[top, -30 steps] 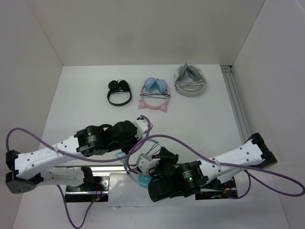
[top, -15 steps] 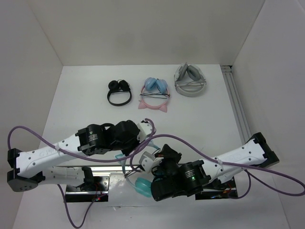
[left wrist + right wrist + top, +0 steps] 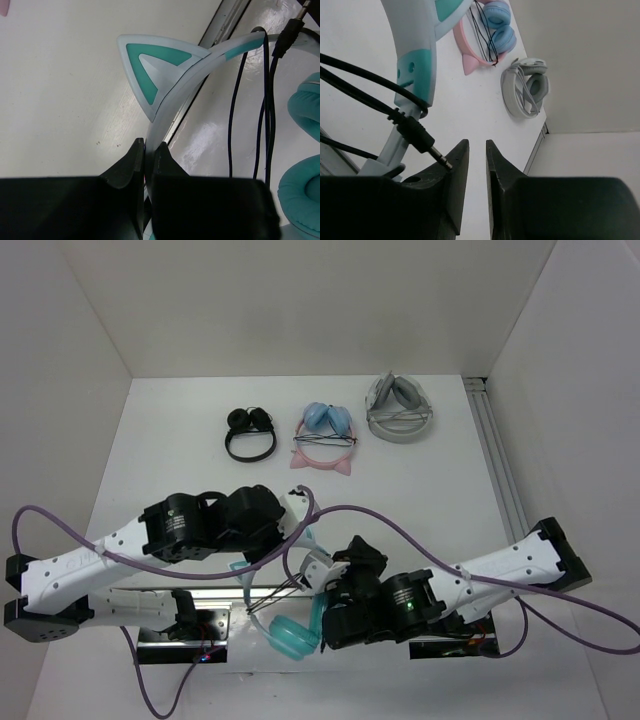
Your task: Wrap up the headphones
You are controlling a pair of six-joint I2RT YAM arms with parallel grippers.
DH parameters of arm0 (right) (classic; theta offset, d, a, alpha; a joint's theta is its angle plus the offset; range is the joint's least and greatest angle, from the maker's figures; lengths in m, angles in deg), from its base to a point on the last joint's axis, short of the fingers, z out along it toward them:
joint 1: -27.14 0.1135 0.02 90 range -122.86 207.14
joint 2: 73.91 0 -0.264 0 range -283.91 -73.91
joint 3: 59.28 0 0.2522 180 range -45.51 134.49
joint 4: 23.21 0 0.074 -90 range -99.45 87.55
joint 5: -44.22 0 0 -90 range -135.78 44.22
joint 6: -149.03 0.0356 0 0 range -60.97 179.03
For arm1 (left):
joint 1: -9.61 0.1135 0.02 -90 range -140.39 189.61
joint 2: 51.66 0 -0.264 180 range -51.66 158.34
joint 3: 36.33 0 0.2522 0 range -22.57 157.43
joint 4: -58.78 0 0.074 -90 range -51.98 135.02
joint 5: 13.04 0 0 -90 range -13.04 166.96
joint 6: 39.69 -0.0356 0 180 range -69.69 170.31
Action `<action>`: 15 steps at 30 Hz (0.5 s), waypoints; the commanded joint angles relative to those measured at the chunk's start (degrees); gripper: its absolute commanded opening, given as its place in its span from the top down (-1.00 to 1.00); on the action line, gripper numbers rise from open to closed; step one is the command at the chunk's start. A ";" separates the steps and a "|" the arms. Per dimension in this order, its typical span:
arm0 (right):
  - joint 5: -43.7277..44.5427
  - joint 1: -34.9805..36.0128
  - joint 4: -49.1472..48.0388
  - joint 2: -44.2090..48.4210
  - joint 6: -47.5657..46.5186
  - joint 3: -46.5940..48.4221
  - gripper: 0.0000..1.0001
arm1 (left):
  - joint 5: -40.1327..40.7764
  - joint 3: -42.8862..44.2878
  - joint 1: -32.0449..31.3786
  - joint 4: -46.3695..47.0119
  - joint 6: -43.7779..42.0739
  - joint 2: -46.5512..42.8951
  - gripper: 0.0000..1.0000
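The headphones are held up near the arm bases: a teal ear cup (image 3: 290,636) hangs low, and the pale headband (image 3: 308,540) rises to my left gripper (image 3: 300,525). In the left wrist view my left gripper (image 3: 150,145) is shut on the headband (image 3: 180,95) just below a teal cat ear (image 3: 150,70). The black cable (image 3: 265,115) runs beside it and the ear cups (image 3: 305,200) sit at the right. My right gripper (image 3: 476,142) is narrowly open and empty. The cable's plug (image 3: 422,140) rests against the outside of its left finger, beside the headband (image 3: 417,60).
Three other pairs lie at the back of the table: a black one (image 3: 250,432), a pink-banded light-blue cat-ear one (image 3: 325,435) and a grey one (image 3: 400,408). A metal rail (image 3: 497,470) runs along the right edge. White walls enclose the table.
The left arm has swung and lifted the headband. The teal ear cup has dropped lower and to the left. The cable now stretches across below the left gripper. The right gripper has shifted slightly right.
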 commanded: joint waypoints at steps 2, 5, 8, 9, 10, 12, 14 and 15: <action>-0.82 -1.04 -3.37 2.07 -0.93 -1.92 0.41 | -3.78 3.91 -0.35 2.33 0.35 -1.39 1.00; -0.83 -2.27 -4.69 2.61 -1.46 -2.54 0.37 | -3.79 4.44 -0.35 1.80 0.35 -1.39 1.00; -0.13 -2.27 -2.42 2.61 0.46 -0.89 0.31 | -2.39 4.44 -0.35 1.80 0.35 -1.39 1.00; 0.49 -2.27 -2.41 2.61 0.99 -0.88 0.31 | -2.38 4.44 -0.35 1.80 0.35 -1.39 1.00; 0.49 -2.27 -1.54 3.21 1.00 0.00 0.28 | -1.77 4.44 -0.35 1.80 0.35 -1.39 1.00; 1.28 -2.27 -0.39 3.75 3.45 1.14 0.19 | -0.71 3.91 -0.35 1.80 0.88 -0.86 1.00; 2.68 -2.27 0.67 4.97 4.77 1.84 0.00 | 1.56 3.91 -0.35 1.80 1.66 -0.86 1.00; 2.69 -2.27 1.45 4.98 5.73 1.85 -0.14 | 2.18 3.91 -0.35 1.28 1.67 -0.34 1.00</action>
